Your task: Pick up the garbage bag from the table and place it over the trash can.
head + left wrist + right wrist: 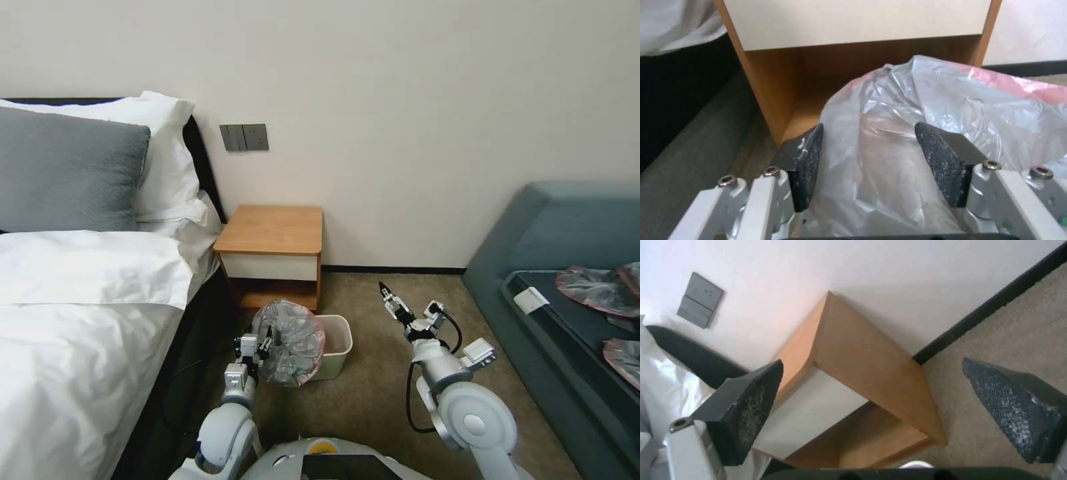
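Note:
The grey garbage bag with its pink-red rim stands bunched over the left part of the cream trash can, on the carpet in front of the table. My left gripper is low at the bag's left side. In the left wrist view its fingers stand apart with the bag's film bulging between them, the table's lower shelf just beyond. My right gripper hangs open above the carpet to the right of the can, holding nothing, facing the table.
A bed with white bedding runs along the left, close to my left arm. A blue-grey sofa at the right carries more crumpled bags. Bare carpet lies between can and sofa. A switch panel is on the wall.

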Tool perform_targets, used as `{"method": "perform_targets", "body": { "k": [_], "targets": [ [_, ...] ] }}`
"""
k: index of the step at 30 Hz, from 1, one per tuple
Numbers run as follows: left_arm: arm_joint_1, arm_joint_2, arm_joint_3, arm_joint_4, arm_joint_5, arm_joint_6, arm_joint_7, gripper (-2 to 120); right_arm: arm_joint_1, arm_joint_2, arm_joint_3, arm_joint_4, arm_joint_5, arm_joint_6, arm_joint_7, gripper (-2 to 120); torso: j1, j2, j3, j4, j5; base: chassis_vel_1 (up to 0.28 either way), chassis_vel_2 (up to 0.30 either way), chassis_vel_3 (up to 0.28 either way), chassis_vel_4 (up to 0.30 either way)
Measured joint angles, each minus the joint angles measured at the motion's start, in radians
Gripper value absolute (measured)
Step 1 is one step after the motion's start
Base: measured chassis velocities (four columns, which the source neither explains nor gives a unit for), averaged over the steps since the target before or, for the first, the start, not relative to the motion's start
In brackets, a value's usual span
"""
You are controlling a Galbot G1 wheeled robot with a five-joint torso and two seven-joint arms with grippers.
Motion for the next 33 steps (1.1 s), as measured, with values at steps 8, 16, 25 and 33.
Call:
{"method": "perform_targets", "body": {
  "k": [8,16,25,33],
  "targets": [
    [-0.008,-0.004,0.007,0.009,0.001,0.011,0.000,56,-0.007,0.009,-0.001,0.003,-0.009,0.004,0.001,100,0.000,0.000,0.000,0.0000,0.0000,0.000,0.000,0.000,0.000],
    [-0.013,-0.010,0.019,0.019,0.004,0.013,0.000,56,-0.010,0.010,-0.001,0.007,-0.012,0.006,0.001,100,0.000,0.000,0.000,0.0000,0.0000,0.000,0.000,0.000,0.000],
    [-0.035,-0.016,0.030,0.040,0.006,0.020,-0.001,56,-0.011,0.007,-0.004,0.008,-0.013,0.006,0.001,100,0.000,0.000,0.000,0.0000,0.0001,0.000,0.000,0.000,0.000],
    [-0.061,-0.019,0.054,0.042,-0.024,0.082,-0.032,55,-0.011,0.010,-0.012,0.000,-0.019,0.006,0.000,100,0.000,0.000,0.000,0.0000,0.0000,0.000,0.000,0.000,0.000]
  ]
}}
